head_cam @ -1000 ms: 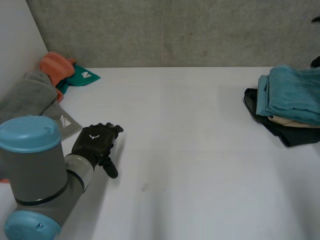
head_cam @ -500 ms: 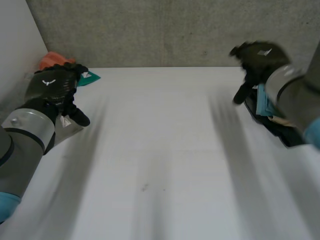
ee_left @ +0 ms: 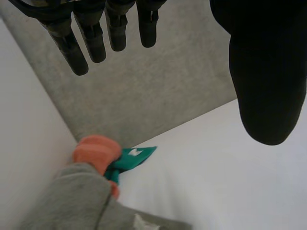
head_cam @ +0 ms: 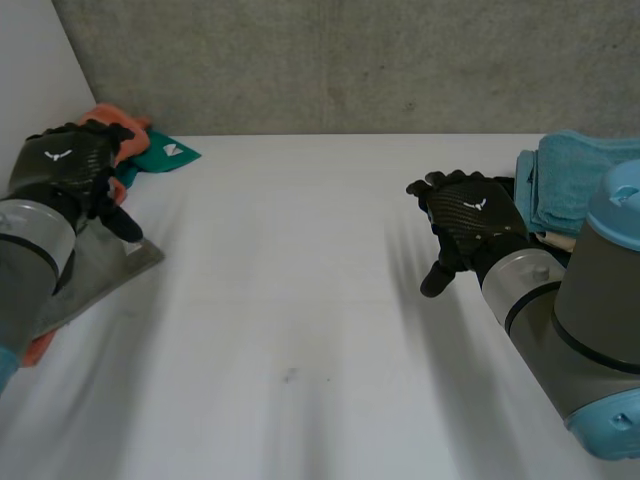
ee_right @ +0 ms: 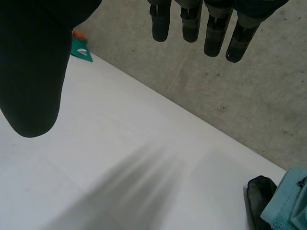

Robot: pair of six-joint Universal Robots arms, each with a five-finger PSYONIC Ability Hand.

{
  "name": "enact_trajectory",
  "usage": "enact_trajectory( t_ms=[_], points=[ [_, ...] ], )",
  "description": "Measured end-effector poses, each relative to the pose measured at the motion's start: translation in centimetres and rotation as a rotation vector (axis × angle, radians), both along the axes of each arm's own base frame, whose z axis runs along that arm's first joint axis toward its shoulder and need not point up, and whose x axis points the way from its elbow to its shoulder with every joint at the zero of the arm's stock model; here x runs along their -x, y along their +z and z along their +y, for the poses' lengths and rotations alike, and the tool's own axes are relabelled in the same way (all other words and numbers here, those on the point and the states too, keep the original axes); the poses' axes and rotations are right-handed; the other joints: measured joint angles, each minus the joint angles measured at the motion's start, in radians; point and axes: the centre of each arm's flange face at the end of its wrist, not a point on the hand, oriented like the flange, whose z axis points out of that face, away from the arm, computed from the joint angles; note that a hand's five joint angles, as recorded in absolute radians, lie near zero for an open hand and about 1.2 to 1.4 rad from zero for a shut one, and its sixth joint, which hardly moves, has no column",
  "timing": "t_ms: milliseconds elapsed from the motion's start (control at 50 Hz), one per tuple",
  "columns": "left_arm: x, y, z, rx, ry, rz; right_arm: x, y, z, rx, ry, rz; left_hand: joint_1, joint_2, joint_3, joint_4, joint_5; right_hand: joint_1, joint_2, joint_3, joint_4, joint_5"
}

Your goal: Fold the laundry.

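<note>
A pile of unfolded laundry lies at the table's far left: a grey cloth [head_cam: 85,265], an orange cloth [head_cam: 122,140] and a teal cloth [head_cam: 162,155]. My left hand [head_cam: 65,170] hovers above the grey cloth [ee_left: 72,199], fingers [ee_left: 93,36] straight, open and empty. The orange cloth [ee_left: 96,151] and teal cloth [ee_left: 132,157] lie beyond its fingertips. My right hand [head_cam: 470,220] hangs over the table right of centre, open, fingers [ee_right: 211,28] straight, holding nothing. A stack of folded laundry, teal towel [head_cam: 585,185] on top, sits beside it at the right edge.
A black garment [head_cam: 560,265] lies at the bottom of the folded stack, and its corner [ee_right: 261,196] shows beneath my right hand. A concrete wall [head_cam: 350,60] backs the white table [head_cam: 300,300]. A white side panel [ee_left: 24,143] stands left of the pile.
My left hand has risen from the table's front left to over the laundry pile. My right hand came in, swung past the folded stack and now hangs right of centre.
</note>
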Motion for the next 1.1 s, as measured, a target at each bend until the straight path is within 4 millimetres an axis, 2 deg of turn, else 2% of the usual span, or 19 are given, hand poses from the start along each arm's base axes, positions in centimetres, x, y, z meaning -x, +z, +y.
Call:
enact_trajectory(
  t_ms=[100, 180, 240, 300, 340, 400, 520, 640, 700, 740, 780, 800, 840, 900, 1040, 1100],
  points=[
    [-1.9, -0.9, -2.6, -0.013, 0.066, -0.077, -0.1, -0.3, 0.2, -0.006, 0.008, 0.007, 0.0, 0.0, 0.0, 0.0, 0.0, 0.0, 0.0, 0.0, 0.0, 0.0],
    [-4.8, -2.5, -5.6, -0.053, 0.149, -0.184, -0.2, -0.6, 0.4, -0.012, 0.017, 0.013, 0.0, 0.0, 0.0, 0.0, 0.0, 0.0, 0.0, 0.0, 0.0, 0.0],
    [-5.9, -3.4, -6.7, -0.076, 0.178, -0.231, -0.3, -0.7, 0.5, -0.013, 0.021, 0.018, 0.0, 0.0, 0.0, 0.0, 0.0, 0.0, 0.0, 0.0, 0.0, 0.0],
    [-7.4, -4.8, -8.0, -0.112, 0.213, -0.299, -0.3, -0.9, 0.6, -0.013, 0.027, 0.028, 0.0, 0.0, 0.0, 0.0, 0.0, 0.0, 0.0, 0.0, 0.0, 0.0],
    [-9.2, -6.4, -9.3, -0.156, 0.249, -0.37, -0.3, -1.0, 0.6, -0.011, 0.033, 0.041, 0.0, 0.0, 0.0, 0.0, 0.0, 0.0, 0.0, 0.0, 0.0, 0.0],
    [-10.7, -7.7, -10.2, -0.191, 0.274, -0.414, -0.4, -1.3, 0.7, -0.01, 0.039, 0.055, 0.0, 0.0, 0.0, 0.0, 0.0, 0.0, 0.0, 0.0, 0.0, 0.0],
    [-12.5, -10.0, -12.0, -0.229, 0.311, -0.448, -0.5, -2.0, 0.7, -0.023, 0.046, 0.078, 0.0, 0.0, 0.0, 0.0, 0.0, 0.0, 0.0, 0.0, 0.0, 0.0],
    [-13.1, -11.3, -13.1, -0.223, 0.351, -0.449, -0.5, -2.5, 0.7, -0.033, 0.048, 0.086, 0.018, 0.015, 0.013, 0.016, 0.006, 0.0, 0.0, 0.0, 0.0, 0.0],
    [-13.3, -11.8, -13.6, -0.21, 0.37, -0.449, -0.5, -2.6, 0.7, -0.036, 0.049, 0.088, 0.254, 0.231, 0.222, 0.231, 0.216, 0.0, 0.0, 0.0, 0.0, 0.0],
    [-13.3, -12.0, -13.9, -0.198, 0.377, -0.448, -0.5, -2.6, 0.7, -0.037, 0.049, 0.088, 0.498, 0.454, 0.443, 0.453, 0.431, 0.0, 0.0, 0.0, 0.0, 0.0],
    [-13.2, -12.1, -14.0, -0.184, 0.382, -0.446, -0.5, -2.6, 0.7, -0.036, 0.05, 0.088, 0.642, 0.632, 0.601, 0.612, 0.585, 0.0, 0.0, 0.0, 0.0, 0.0],
    [-13.2, -12.2, -14.1, -0.175, 0.384, -0.445, -0.5, -2.6, 0.7, -0.036, 0.05, 0.087, 0.834, 0.861, 0.849, 0.85, 0.82, 0.0, 0.0, 0.0, 0.0, 0.0],
    [-13.0, -12.1, -14.2, -0.155, 0.388, -0.444, -0.5, -2.6, 0.7, -0.036, 0.05, 0.087, 0.877, 0.963, 0.948, 0.964, 0.917, 0.0, 0.0, 0.0, 0.0, 0.0],
    [-12.2, -11.8, -14.2, -0.124, 0.382, -0.442, -0.5, -2.5, 0.7, -0.035, 0.051, 0.087, 0.877, 0.981, 0.972, 0.993, 0.926, 0.0, 0.0, 0.0, 0.0, 0.0],
    [-7.2, -9.0, -12.9, -0.013, 0.292, -0.415, -0.5, -2.4, 0.7, -0.031, 0.051, 0.085, 0.878, 0.983, 0.974, 0.993, 0.926, 0.0, 0.0, 0.0, 0.0, 0.0],
    [-2.2, -7.2, -10.7, 0.046, 0.177, -0.353, -0.5, -2.2, 0.5, -0.026, 0.047, 0.082, 0.878, 0.983, 0.974, 0.993, 0.926, 0.0, 0.0, 0.0, 0.0, 0.0]
  ],
)
